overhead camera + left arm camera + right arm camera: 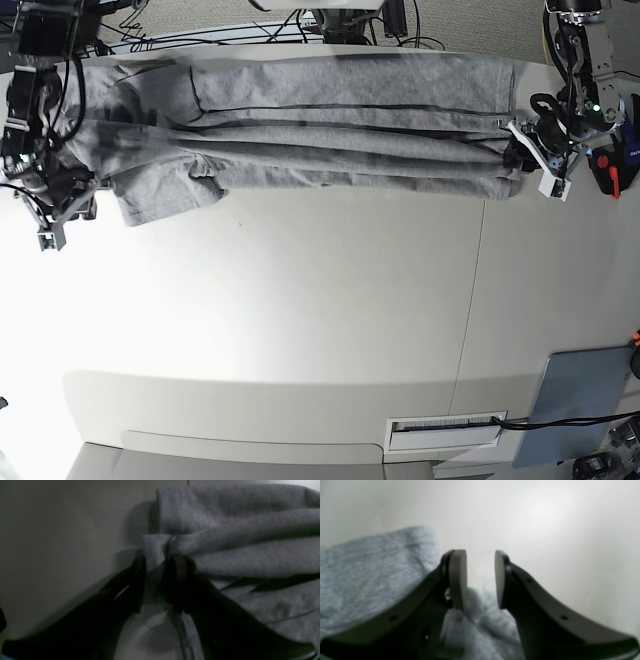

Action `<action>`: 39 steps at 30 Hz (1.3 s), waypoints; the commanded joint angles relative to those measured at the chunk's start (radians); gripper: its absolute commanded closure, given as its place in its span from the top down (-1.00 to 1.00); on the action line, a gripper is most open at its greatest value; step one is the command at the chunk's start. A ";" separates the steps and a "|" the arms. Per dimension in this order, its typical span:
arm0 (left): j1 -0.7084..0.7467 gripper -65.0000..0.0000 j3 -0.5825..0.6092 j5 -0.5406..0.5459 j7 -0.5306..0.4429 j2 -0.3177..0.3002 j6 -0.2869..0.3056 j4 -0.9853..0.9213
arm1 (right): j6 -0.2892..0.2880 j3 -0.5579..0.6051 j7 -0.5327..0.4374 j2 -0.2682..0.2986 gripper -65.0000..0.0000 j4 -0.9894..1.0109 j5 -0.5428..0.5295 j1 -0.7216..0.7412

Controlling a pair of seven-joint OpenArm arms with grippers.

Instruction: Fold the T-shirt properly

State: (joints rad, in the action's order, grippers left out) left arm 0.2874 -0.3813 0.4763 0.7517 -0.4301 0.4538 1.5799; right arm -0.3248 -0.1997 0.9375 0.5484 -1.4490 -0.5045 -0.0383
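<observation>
T-shirt [320,125]: grey, stretched out in a long band across the far part of the white surface [300,320], running nearly from one side to the other. Long creases and dark fold lines run along its length. A sleeve [165,190] sticks out toward the near side at the base view's left end. No lettering visible from here.

Left claw [157,562]: at the shirt's end on the base view's right. Left wrist view shows the two dark fingers parted, with a bunched ridge of grey fabric lying between them. The picture is dim; cannot tell whether the pads press the cloth or only straddle it. Shirt folds pile up past the fingertips, bare surface to the side.

Right claw [480,578]: at the opposite end of the shirt, base view's left. Fingers stand apart with a clear gap; the pale surface shows between the pads [458,577]. Nothing pinched. Grey fabric lies below and beside the fingers, one heap at the side, more under the gap.

Further out: a flat grey-blue panel [580,405] at the near corner on the base view's right, well apart from the shirt. A white slotted strip [445,428] beside it near the edge. Cables [200,30] trail beyond the far edge of the surface.
</observation>
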 commanded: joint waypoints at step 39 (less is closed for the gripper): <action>-0.005 -0.42 -0.009 0.036 -0.011 -0.018 0.000 0.015 | 0.064 0.222 0.083 -0.033 -1.00 -0.412 0.192 -0.050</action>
State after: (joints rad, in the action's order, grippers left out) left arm 0.2878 -0.3813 0.5014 0.7532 -0.4297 0.4538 1.5799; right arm -0.2596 0.0299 1.0306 0.4992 -1.8465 -0.3111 -0.0967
